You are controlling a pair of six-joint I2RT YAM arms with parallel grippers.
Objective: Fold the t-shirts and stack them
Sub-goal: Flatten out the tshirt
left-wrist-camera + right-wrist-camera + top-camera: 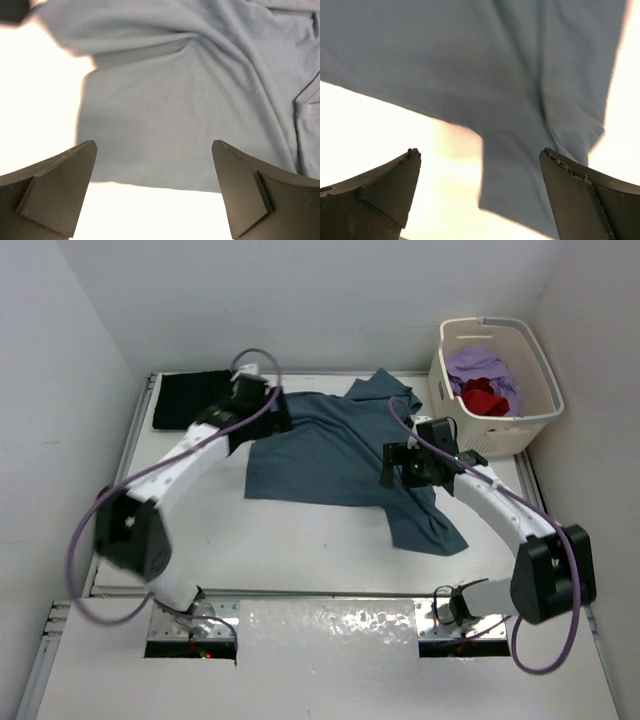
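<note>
A blue-grey t-shirt [330, 455] lies partly spread and wrinkled on the white table [280, 540], with one part trailing toward the front right. My left gripper [275, 412] is open and empty over the shirt's far left edge; the left wrist view shows the shirt [190, 100] and its hem between my open left gripper [154, 145]. My right gripper [400, 468] is open and empty over the shirt's right side; the right wrist view shows the shirt [495, 75] and a corner of it below my open right gripper [479, 152]. A black folded garment [190, 400] lies at the far left.
A cream laundry basket [525, 420] stands at the far right, holding purple clothes [480, 367] and red clothes [485, 398]. White walls close in the table on the left, back and right. The table's metal front edge [330, 615] runs between the arm bases.
</note>
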